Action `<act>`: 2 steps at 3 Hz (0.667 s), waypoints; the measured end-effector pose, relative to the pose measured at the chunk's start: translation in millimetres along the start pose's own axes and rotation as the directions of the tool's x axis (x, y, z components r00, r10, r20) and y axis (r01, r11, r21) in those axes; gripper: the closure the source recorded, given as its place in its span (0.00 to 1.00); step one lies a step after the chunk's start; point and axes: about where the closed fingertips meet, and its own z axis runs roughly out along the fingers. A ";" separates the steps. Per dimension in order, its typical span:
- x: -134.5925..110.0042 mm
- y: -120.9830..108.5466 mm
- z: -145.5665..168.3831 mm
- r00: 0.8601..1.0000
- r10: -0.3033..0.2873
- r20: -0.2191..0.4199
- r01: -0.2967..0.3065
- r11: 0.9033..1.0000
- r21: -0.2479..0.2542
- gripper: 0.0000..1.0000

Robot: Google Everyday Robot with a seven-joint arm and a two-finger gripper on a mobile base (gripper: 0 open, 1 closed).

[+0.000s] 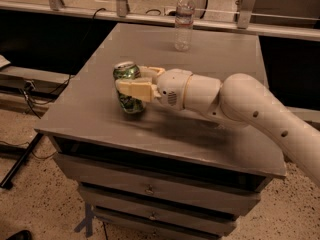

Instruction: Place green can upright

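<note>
The green can point(128, 86) stands nearly upright on the grey cabinet top point(90, 109), left of centre, silver top facing up. My gripper point(137, 81) reaches in from the right on a white arm and is shut on the can, with one pale finger point(135, 90) across its front and the other behind it. The can's base is at or just above the surface; I cannot tell if it touches.
A clear plastic water bottle point(183, 20) stands at the back of the cabinet top. The cabinet has drawers point(150, 189) below its front edge. A railing point(150, 18) runs behind it. Cables lie on the speckled floor at the left.
</note>
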 end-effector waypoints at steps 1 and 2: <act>3.4 1.5 -13.0 1.000 -0.023 0.014 0.023 1.000 0.002 1.00; 8.9 3.8 -27.3 1.000 -0.026 0.016 0.026 1.000 0.008 0.86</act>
